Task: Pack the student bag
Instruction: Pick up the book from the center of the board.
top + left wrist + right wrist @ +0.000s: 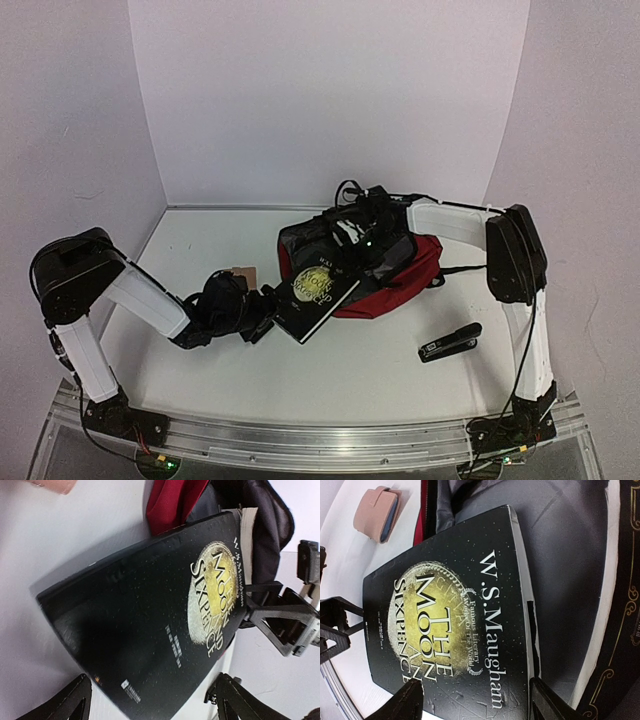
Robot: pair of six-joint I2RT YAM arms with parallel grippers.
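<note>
On desk (200, 380), right of centre: bag (420, 270) is lying on its side, mouth gaping toward the left arm, grey lining showing.
Book (318, 295): a black paperback is resting half in that mouth, top end on the lining, lower end sticking out over the desk.
Left tool (266, 322): its fingers are standing wide apart about the book's near corner, gripping nothing.
Right tool (352, 252): it is hovering over the bag's mouth, fingers spread wide above the cover, holding nothing.
Handling: I am judging the bag soft, floppy and fairly light. Its fabric is likely sagging shut wherever nothing is propping it.
Hold: the zip rim of the mouth or a black strap is looking firmer than the slack red panel.
Lining: it is looking smooth, so the book is probably sliding in easily.
Count: one bag, one book plainly seen, perhaps a second book (625, 630) inside, one stapler (450, 342) right of the bag, one pink wallet (243, 272) left of it, two tools.
</note>
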